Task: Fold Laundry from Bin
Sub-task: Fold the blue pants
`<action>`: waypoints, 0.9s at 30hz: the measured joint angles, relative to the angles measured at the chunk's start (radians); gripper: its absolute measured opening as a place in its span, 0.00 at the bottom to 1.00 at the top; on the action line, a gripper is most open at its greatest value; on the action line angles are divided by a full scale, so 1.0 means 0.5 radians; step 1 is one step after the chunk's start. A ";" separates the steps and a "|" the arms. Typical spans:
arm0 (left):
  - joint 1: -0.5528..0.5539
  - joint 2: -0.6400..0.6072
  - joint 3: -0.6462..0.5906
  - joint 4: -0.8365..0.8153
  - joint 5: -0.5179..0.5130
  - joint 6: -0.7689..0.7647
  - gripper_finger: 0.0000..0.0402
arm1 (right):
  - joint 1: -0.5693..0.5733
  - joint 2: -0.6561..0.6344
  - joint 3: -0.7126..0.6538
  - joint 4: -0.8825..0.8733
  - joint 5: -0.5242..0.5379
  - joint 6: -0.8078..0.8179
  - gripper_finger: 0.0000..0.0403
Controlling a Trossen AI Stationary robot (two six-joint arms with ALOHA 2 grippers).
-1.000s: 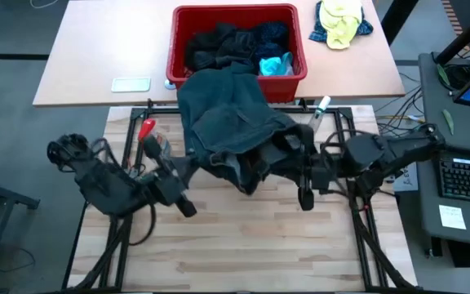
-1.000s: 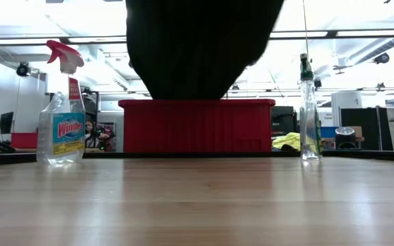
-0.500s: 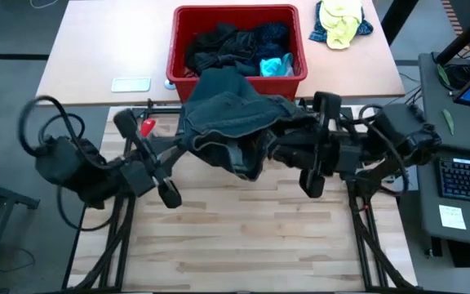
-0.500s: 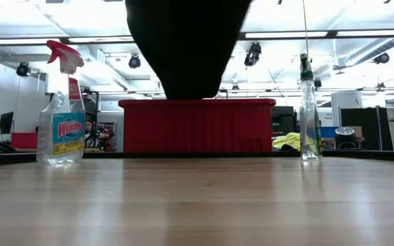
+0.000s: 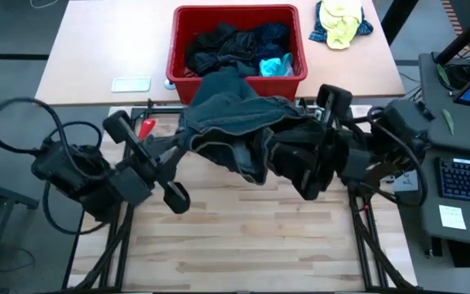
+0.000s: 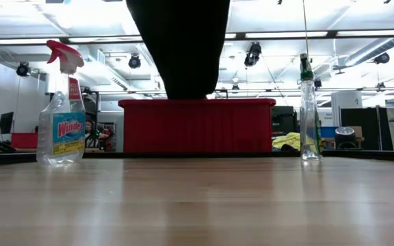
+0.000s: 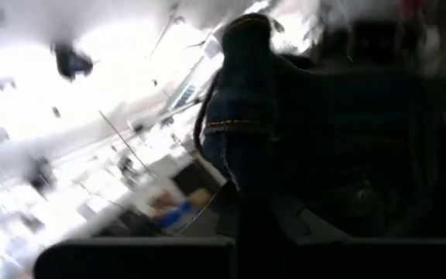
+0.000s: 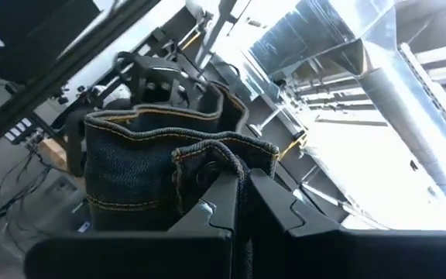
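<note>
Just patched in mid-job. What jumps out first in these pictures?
A dark denim garment hangs in the air between the left gripper and the right gripper, both shut on it, above the wooden table and just in front of the red bin. The bin holds more dark laundry and a turquoise piece. In the low view the garment hangs clear of the tabletop.
</note>
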 joint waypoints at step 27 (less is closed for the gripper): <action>0.274 0.009 0.068 -1.593 -0.129 -1.617 0.02 | -0.051 -0.048 0.003 -0.820 0.351 0.829 0.03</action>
